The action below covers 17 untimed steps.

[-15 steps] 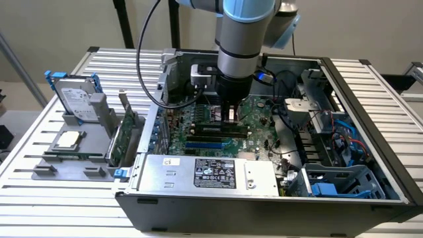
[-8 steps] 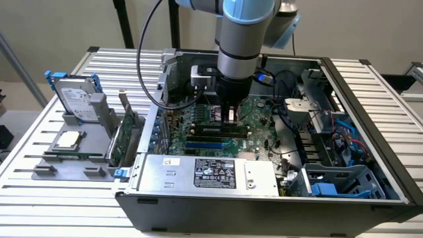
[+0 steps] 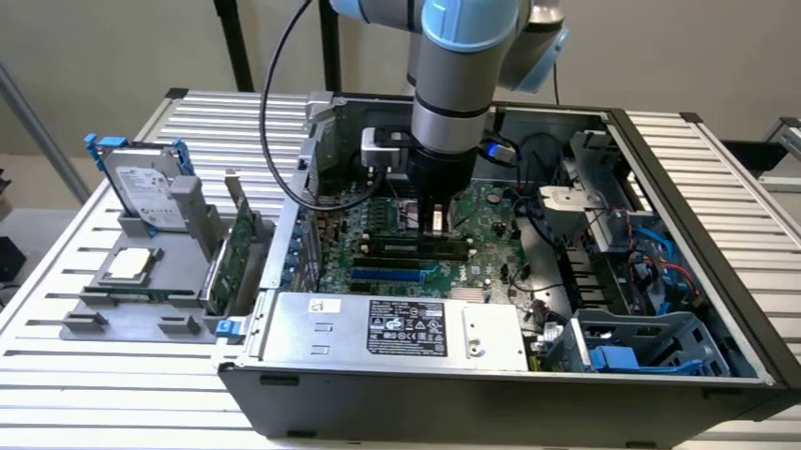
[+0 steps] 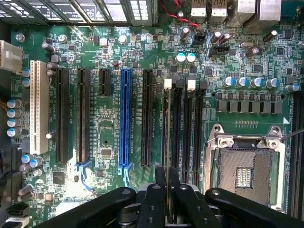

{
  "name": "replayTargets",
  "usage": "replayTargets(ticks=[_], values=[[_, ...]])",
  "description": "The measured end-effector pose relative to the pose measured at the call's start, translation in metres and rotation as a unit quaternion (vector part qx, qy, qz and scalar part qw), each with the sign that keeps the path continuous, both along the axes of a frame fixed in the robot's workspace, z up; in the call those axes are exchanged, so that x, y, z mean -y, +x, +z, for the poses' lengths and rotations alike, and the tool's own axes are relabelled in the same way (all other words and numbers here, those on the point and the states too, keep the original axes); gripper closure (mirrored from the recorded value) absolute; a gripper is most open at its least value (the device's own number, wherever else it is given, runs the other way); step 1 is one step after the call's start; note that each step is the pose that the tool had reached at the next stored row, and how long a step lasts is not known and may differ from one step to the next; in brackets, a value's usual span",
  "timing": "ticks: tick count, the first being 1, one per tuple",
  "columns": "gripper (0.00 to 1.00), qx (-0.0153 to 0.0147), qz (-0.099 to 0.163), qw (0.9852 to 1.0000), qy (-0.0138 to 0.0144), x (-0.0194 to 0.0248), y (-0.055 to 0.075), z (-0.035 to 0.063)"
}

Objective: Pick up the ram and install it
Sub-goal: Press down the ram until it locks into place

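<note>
- Inside, the open computer case (image 3: 501, 309) holds the green motherboard (image 4: 109, 118).
- Over it, the gripper (image 4: 167, 199) pinches the ram (image 4: 167, 142) edge-on between closed fingers (image 4: 154, 204).
- That ram stands in a black slot (image 4: 176, 128) beside the CPU socket (image 4: 244, 166).

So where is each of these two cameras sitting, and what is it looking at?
Exterior view: stands off the arm, above and in front of the open computer case, looking down into it; the arm and gripper show.
Wrist view: rides on the wrist, looking straight down at the motherboard; the gripper shows, shut on the ram, edge-on over the memory slots.
Shared: both see the motherboard, gripper and memory slots.
</note>
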<state>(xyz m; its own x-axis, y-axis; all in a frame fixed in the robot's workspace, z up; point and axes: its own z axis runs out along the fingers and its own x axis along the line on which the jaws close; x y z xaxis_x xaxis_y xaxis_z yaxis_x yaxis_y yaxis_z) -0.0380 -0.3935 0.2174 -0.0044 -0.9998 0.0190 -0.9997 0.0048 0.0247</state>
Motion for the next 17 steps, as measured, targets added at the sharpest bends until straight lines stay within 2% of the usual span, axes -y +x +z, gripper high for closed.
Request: replayTargets(ticks=[1, 4, 8, 12, 13, 14, 17], values=[[0.0, -0.0001, 0.0, 1.0, -0.0001, 0.0, 0.0, 0.0], [0.0, 0.0001, 0.0, 1.0, 0.0003, -0.0001, 0.0, 0.002], [0.0, 0.0, 0.0, 1.0, 0.0013, -0.0001, 0.0, 0.017], [0.0, 0.0, 0.0, 1.0, 0.0038, 0.0, 0.0, 0.0292], [1.0, 0.0, 0.0, 1.0, 0.0044, 0.0, 0.0, 0.0304], [1.0, 0.0, 0.0, 1.0, 0.0054, 0.0, 0.0, 0.031], [1.0, 0.0001, 0.0, 1.0, 0.0056, 0.0, 0.0, 0.031]])
